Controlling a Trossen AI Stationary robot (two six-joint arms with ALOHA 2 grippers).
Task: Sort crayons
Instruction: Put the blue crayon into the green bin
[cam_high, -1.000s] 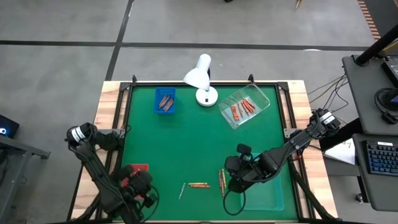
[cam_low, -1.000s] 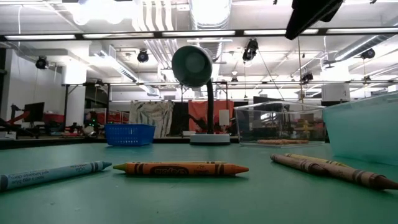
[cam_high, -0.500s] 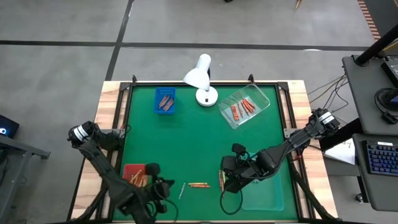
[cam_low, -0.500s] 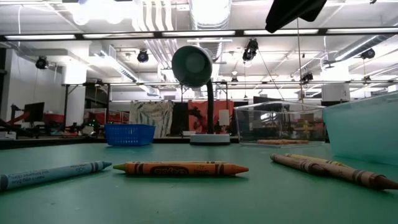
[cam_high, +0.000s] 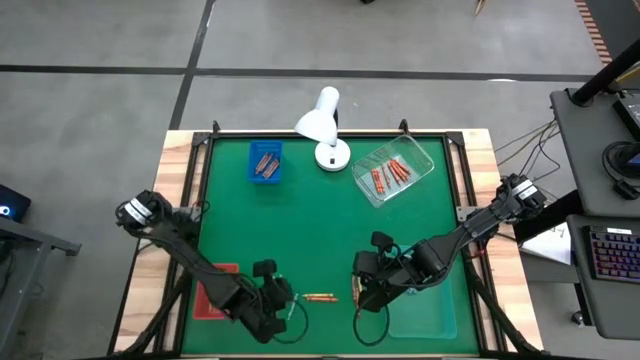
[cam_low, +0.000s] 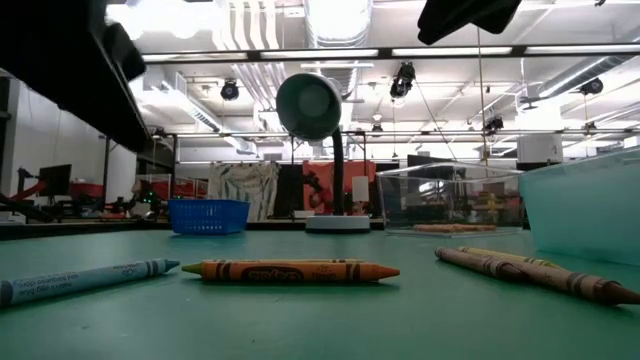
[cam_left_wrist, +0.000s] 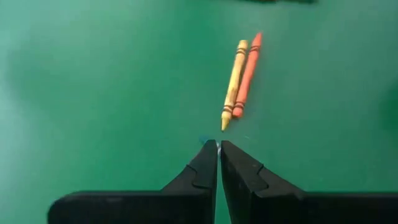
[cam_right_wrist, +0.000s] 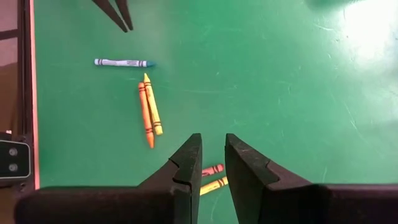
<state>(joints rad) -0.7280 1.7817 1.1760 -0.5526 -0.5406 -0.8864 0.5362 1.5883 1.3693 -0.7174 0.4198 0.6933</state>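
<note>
Several loose crayons lie flat on the green mat near the table's front edge. A light blue crayon (cam_right_wrist: 123, 62) lies beside an orange and yellow pair (cam_left_wrist: 239, 78), and two more crayons (cam_right_wrist: 212, 177) lie below my right gripper. My left gripper (cam_left_wrist: 218, 144) hangs shut above the mat next to the blue crayon, whose tip just peeks out at its fingertips. My right gripper (cam_right_wrist: 213, 148) hovers with a narrow gap and nothing between its fingers. In the low view the blue crayon (cam_low: 85, 280) and orange crayon (cam_low: 290, 270) rest on their sides.
A red tray (cam_high: 212, 290) sits near the front left and a pale teal tray (cam_high: 425, 318) near the front right. At the back stand a blue basket (cam_high: 265, 162) and a clear box (cam_high: 392, 172), both holding crayons, with a white lamp (cam_high: 322, 125) between them.
My left gripper has swung from over the red tray toward the table's right, has come down toward the loose crayons, and has turned about its wrist. Its arm now shows dark at the low view's upper left. The crayons have not moved.
</note>
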